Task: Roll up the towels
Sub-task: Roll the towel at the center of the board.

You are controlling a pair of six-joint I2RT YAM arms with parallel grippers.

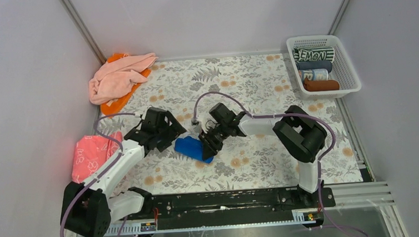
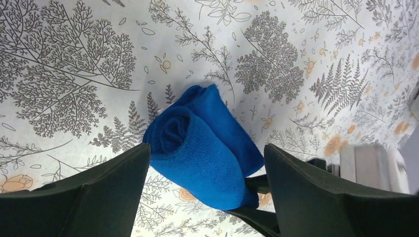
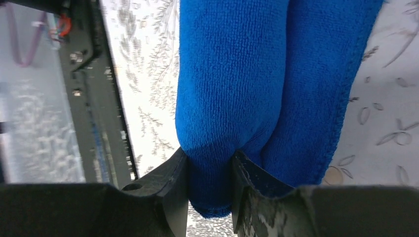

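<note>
A royal blue towel (image 1: pixel 192 148), rolled into a thick tube with a loose flap beside it, lies on the floral table mat in front of both arms. My right gripper (image 1: pixel 207 145) is shut on one end of the roll; in the right wrist view both fingers pinch the blue towel (image 3: pixel 232 74) at the gripper (image 3: pixel 210 163). My left gripper (image 1: pixel 170 137) stands open at the roll's other end. In the left wrist view its fingers straddle the blue towel (image 2: pixel 202 148) without pressing it, the gripper (image 2: pixel 207 154) wide apart.
A pale pink towel (image 1: pixel 118 77) lies crumpled on an orange one (image 1: pixel 116 104) at the back left. A reddish-pink printed item (image 1: pixel 90 155) lies at the left edge. The white lattice basket (image 1: pixel 351 67) at the back right holds several rolled towels, a brown one (image 1: pixel 322 85) nearest.
</note>
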